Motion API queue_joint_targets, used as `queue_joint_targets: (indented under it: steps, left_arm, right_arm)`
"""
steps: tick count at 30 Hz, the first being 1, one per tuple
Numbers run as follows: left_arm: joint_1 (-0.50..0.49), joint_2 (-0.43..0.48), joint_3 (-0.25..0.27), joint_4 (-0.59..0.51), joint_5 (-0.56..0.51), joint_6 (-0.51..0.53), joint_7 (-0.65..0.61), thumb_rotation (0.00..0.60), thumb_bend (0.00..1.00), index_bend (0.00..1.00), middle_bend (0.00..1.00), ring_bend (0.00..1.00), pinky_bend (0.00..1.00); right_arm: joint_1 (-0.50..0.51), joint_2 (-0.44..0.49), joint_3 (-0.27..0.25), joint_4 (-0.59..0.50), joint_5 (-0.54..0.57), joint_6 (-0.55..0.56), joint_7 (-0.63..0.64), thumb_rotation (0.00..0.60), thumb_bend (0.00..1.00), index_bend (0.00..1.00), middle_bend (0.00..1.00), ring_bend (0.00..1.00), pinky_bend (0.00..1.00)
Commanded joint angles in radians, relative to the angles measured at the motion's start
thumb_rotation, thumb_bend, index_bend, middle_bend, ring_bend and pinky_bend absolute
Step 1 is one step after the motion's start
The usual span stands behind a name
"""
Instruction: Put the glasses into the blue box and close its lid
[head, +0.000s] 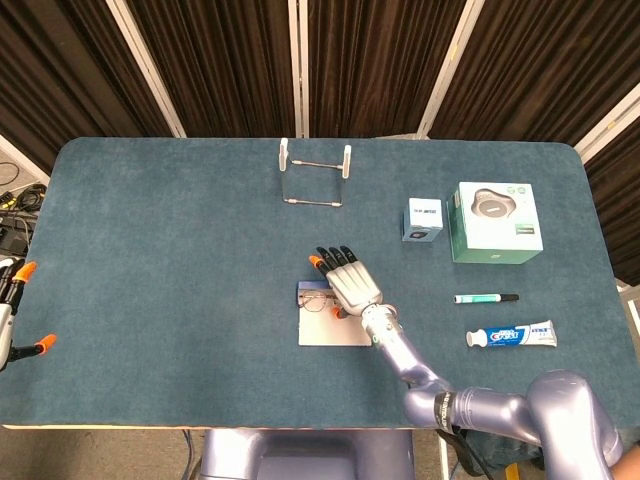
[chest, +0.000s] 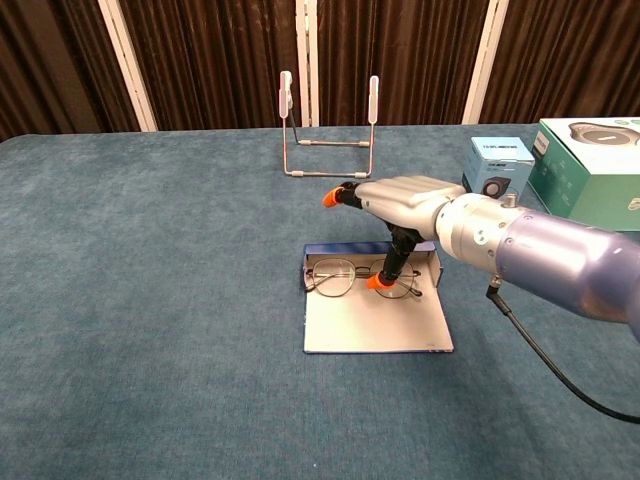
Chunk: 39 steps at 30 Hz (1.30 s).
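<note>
glasses (chest: 361, 276) lay in the blue box (chest: 325, 253), its lid (chest: 375, 323) flat open toward us. our right hand (chest: 400, 205) hovered above, fingers spread, thumb tip down at the frames, holding nothing. placing looked done; next we judged: lift clear, fold lid over.

Glasses in the box, hand above

The glasses (chest: 360, 277) lie in the box (chest: 372, 320) at mid-table; the right hand (chest: 398, 198) hovers over them, a wire stand (chest: 329, 125) behind.

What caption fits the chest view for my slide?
Right hand opened over glasses lying in the open blue box.
</note>
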Motion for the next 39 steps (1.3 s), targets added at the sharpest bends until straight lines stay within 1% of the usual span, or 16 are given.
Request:
queue_joint_targets:
  steps: [1, 9, 19, 23, 27, 30, 32, 36, 39]
  left_arm:
    - [-0.002, 0.0, -0.002, 0.004, -0.005, -0.005, -0.003, 0.6, 0.0, 0.0, 0.0, 0.0, 0.0]
    - [-0.004, -0.003, -0.002, 0.007, -0.01, -0.01, 0.001, 0.6, 0.0, 0.0, 0.0, 0.0, 0.0]
    - [-0.006, -0.004, -0.006, 0.011, -0.022, -0.015, 0.001, 0.6, 0.0, 0.0, 0.0, 0.0, 0.0]
    - [-0.007, -0.005, -0.005, 0.011, -0.022, -0.018, 0.002, 0.6, 0.0, 0.0, 0.0, 0.0, 0.0]
    - [-0.008, -0.005, -0.003, 0.01, -0.019, -0.018, 0.003, 0.6, 0.0, 0.0, 0.0, 0.0, 0.0]
    - [-0.006, -0.004, -0.001, 0.006, -0.013, -0.013, 0.003, 0.6, 0.0, 0.0, 0.0, 0.0, 0.0]
    - [-0.004, -0.002, 0.0, 0.002, -0.006, -0.007, 0.0, 0.6, 0.0, 0.0, 0.0, 0.0, 0.0]
    - [0.001, 0.005, 0.004, -0.008, 0.014, 0.009, -0.007, 0.6, 0.0, 0.0, 0.0, 0.0, 0.0]
    - [0.003, 0.007, 0.007, -0.012, 0.023, 0.015, -0.009, 0.6, 0.0, 0.0, 0.0, 0.0, 0.0]
  right_arm:
    - [0.005, -0.018, 0.013, 0.03, 0.009, -0.014, -0.002, 0.6, 0.12, 0.1, 0.0, 0.0, 0.0]
    - [0.011, -0.039, 0.032, 0.069, 0.017, -0.028, -0.004, 0.6, 0.12, 0.11, 0.0, 0.0, 0.0]
    - [0.016, -0.083, 0.066, 0.166, 0.03, -0.015, -0.013, 0.6, 0.12, 0.13, 0.0, 0.0, 0.0]
    - [0.009, -0.081, 0.077, 0.152, 0.029, -0.002, -0.013, 0.6, 0.12, 0.13, 0.0, 0.0, 0.0]
    - [-0.003, -0.058, 0.074, 0.095, 0.005, 0.02, -0.015, 0.6, 0.12, 0.12, 0.0, 0.0, 0.0]
    - [-0.02, -0.019, 0.058, 0.014, -0.033, 0.049, -0.025, 0.6, 0.12, 0.12, 0.0, 0.0, 0.0]
    - [-0.037, 0.019, 0.039, -0.062, -0.06, 0.068, -0.036, 0.6, 0.12, 0.12, 0.0, 0.0, 0.0]
    - [-0.088, 0.121, -0.045, -0.244, -0.147, 0.101, -0.06, 0.6, 0.12, 0.12, 0.0, 0.0, 0.0]
    - [-0.104, 0.157, -0.077, -0.292, -0.19, 0.103, -0.057, 0.6, 0.12, 0.13, 0.0, 0.0, 0.0]
